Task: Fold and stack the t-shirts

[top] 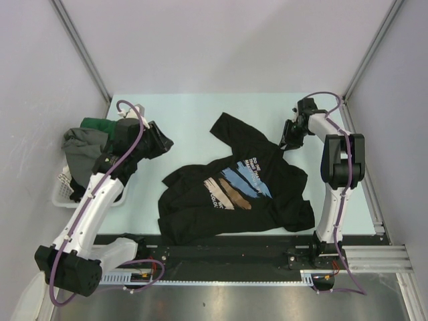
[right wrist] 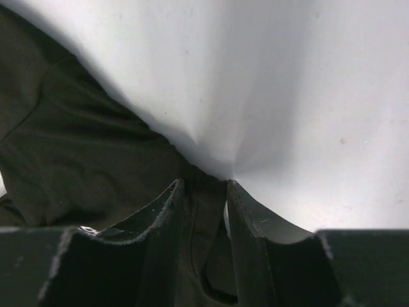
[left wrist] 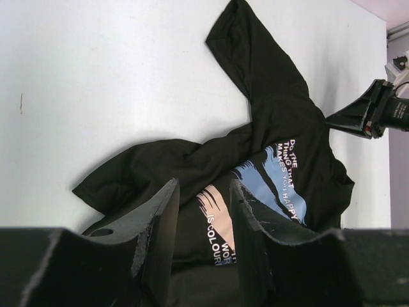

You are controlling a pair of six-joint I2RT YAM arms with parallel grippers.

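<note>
A black t-shirt [top: 200, 214] with a blue, brown and white brushstroke print lies crumpled in the middle of the table. It also shows in the left wrist view [left wrist: 268, 121]. My right gripper [top: 287, 142] is at the shirt's far right edge. In the right wrist view it [right wrist: 204, 187] is closing on a raised fold of the black cloth [right wrist: 83, 160]. My left gripper [top: 162, 142] hovers left of the shirt, open and empty [left wrist: 203, 192]. Dark green [top: 100, 125] and grey [top: 81, 144] t-shirts are heaped at the left.
A white slatted basket [top: 63, 190] stands at the table's left edge under the heaped shirts. The pale table [top: 187, 114] is walled by grey panels at the back and sides. A black rail [top: 234, 247] runs along the near edge.
</note>
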